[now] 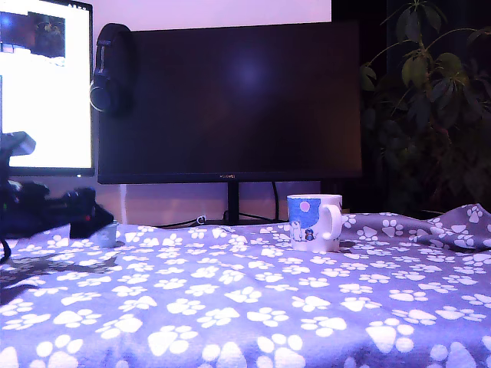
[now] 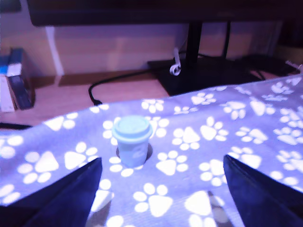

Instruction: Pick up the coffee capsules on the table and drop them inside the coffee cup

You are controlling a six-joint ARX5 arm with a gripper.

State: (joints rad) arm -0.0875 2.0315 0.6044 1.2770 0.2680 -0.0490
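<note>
A pale teal coffee capsule stands upright on the paw-print table, just ahead of the gripper and untouched, facing the gap between its widely spread fingers. In the exterior view, the white coffee cup sits well apart, toward the exterior view's right.

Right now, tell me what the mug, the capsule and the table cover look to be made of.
Mug: likely glazed ceramic, with a white glossy body, thick loop handle and printed blue panel.
Pale teal capsule: probably matte plastic, since it has a smooth moulded rim and even colour, though a coated metal cannot be ruled out.
Table cover: soft fabric, perhaps fleece; it wrinkles and drapes, with printed paw marks.
</note>
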